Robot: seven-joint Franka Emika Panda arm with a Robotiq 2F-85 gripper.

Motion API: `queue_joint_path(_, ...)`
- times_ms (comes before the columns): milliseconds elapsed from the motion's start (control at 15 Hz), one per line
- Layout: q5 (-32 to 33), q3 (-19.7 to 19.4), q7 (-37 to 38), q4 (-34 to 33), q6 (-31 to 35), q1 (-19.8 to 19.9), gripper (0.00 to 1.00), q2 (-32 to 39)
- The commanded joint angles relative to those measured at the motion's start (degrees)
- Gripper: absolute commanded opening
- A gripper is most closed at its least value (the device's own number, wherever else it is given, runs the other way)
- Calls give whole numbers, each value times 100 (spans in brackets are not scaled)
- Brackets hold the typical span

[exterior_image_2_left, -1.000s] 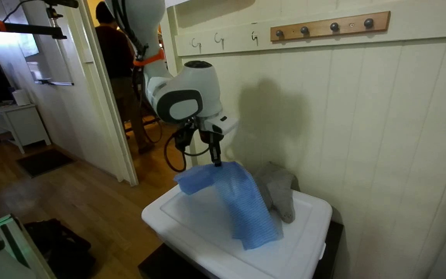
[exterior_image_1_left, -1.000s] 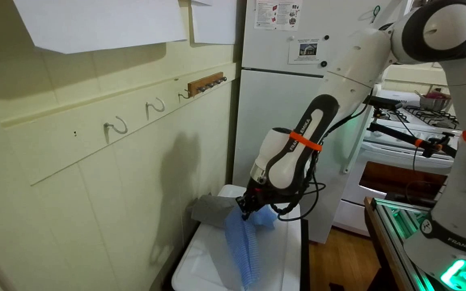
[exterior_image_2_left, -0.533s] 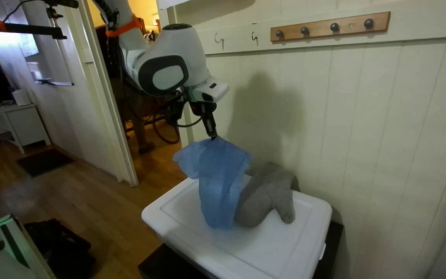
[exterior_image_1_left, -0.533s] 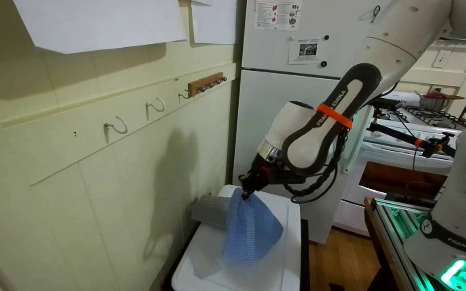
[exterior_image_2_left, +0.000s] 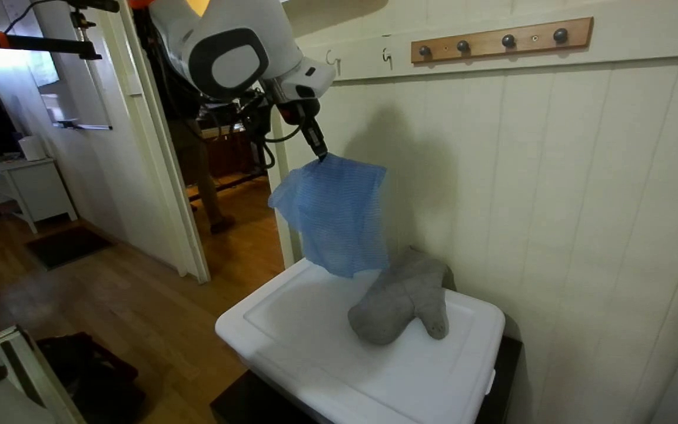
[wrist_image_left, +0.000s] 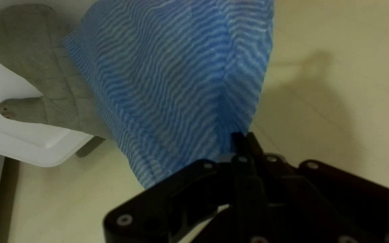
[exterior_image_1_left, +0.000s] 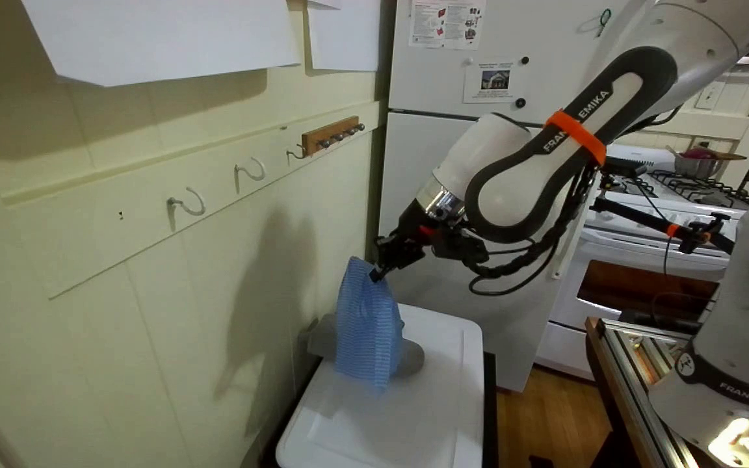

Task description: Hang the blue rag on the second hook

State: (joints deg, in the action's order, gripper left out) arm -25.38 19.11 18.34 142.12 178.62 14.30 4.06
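The blue rag (exterior_image_1_left: pixel 367 331) hangs limp from my gripper (exterior_image_1_left: pixel 378 274), above the white lid. It also shows in an exterior view (exterior_image_2_left: pixel 345 218) and fills the upper middle of the wrist view (wrist_image_left: pixel 174 74). My gripper's fingertips are shut on the rag's top in an exterior view (exterior_image_2_left: pixel 322 158) and in the wrist view (wrist_image_left: pixel 243 136). The second hook (exterior_image_1_left: pixel 249 170), silvery and curved, is the middle of three on the cream strip. It is bare, above and to the left of the gripper there. It also shows beside the arm in an exterior view (exterior_image_2_left: pixel 332 58).
A grey mitt (exterior_image_2_left: pixel 398 300) lies on the white bin lid (exterior_image_2_left: pixel 292 330) against the wall. The other hooks (exterior_image_1_left: pixel 186 201) (exterior_image_1_left: pixel 296 152) flank the middle one. A wooden peg bar (exterior_image_2_left: pixel 501 40) is mounted beside them. A fridge (exterior_image_1_left: pixel 439 169) stands behind the arm.
My gripper has risen and lifted the blue rag off the lid, uncovering more of the grey mitt. The arm's base light has turned from green to whitish.
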Motion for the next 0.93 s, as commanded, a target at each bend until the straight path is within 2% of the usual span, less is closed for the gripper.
queue_joint_path(0,-718,321,-628,-18,38,81,0,-506)
queue_joint_path(333,-1660,205,-1649,-411,-222,-209,0,-1010)
queue_joint_path(867,-2077,-173,-3006,-1004,-447,-642,0,-1292)
